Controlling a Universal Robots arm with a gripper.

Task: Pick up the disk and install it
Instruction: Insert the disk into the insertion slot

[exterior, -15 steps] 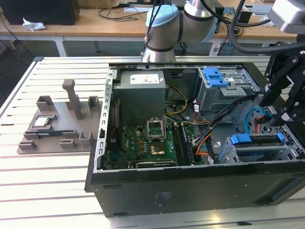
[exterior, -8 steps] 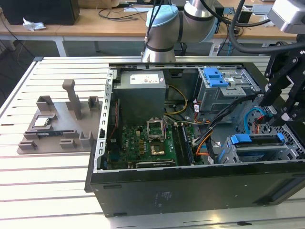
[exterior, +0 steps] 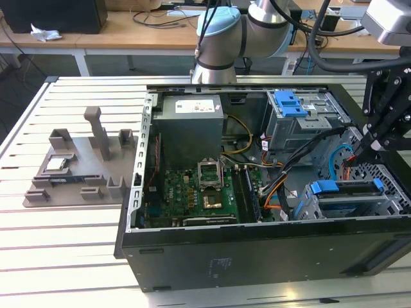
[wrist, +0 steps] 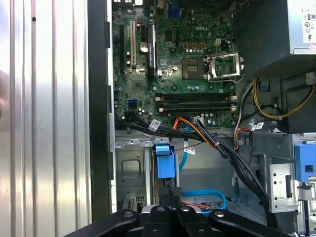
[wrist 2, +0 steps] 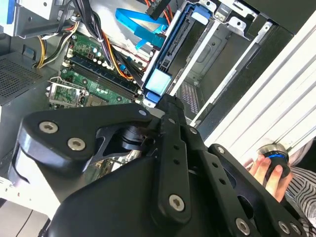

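A robotics lab: open computer case (exterior: 257,256) on slatted metal table (exterior: 64,256), cable-strewn wooden benches (exterior: 138,29) behind

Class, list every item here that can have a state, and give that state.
computer case: side panel off, lying on its side.
disk: standing on edge in the drive bay.
processor socket: cover swung open.
gripper: poised at the disk's edge.
hand: on a round knob.
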